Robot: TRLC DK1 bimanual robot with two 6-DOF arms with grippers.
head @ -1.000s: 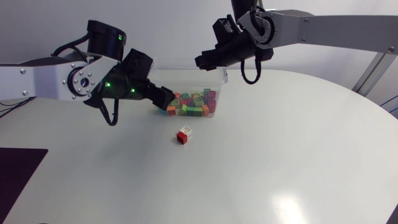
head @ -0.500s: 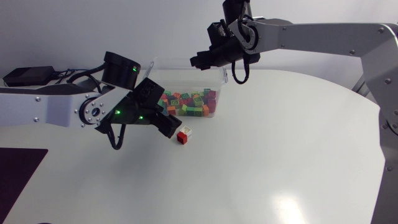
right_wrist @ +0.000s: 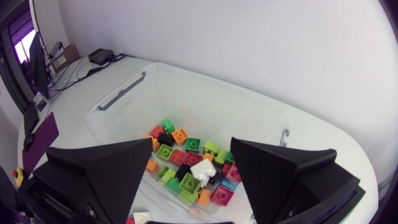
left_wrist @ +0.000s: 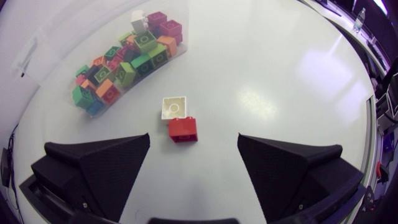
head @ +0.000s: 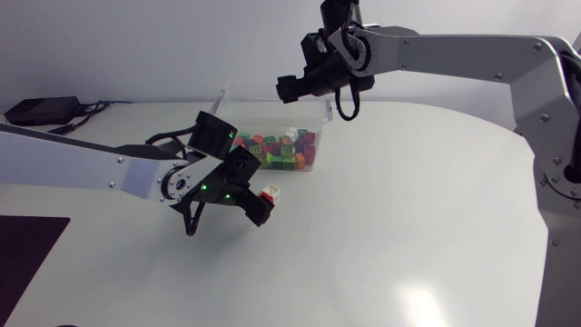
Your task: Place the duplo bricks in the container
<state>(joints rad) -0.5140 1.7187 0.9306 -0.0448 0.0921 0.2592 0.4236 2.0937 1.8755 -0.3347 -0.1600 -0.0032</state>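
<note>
A red duplo brick [left_wrist: 183,129] with a white brick [left_wrist: 174,107] touching it lies on the table in front of the clear container [head: 320,138]. My left gripper [left_wrist: 194,139] hangs open just over the pair [head: 269,192], one finger on each side and neither touching. In the head view the left gripper [head: 258,207] sits at the near side of these bricks. My right gripper [head: 289,88] is open above the container [right_wrist: 186,81]. Below its spread fingers [right_wrist: 112,168] a white brick [right_wrist: 202,169] lies on the pile of coloured bricks [right_wrist: 186,149].
The container [left_wrist: 50,59] holds several bricks in green, orange, red and purple. A dark mat [head: 27,245] lies at the table's front left corner. The white tabletop [head: 408,227] spreads out right of the bricks.
My left arm swung from the container's left end down to the red and white bricks. The right gripper opened over the container, and a white brick now lies on the pile.
</note>
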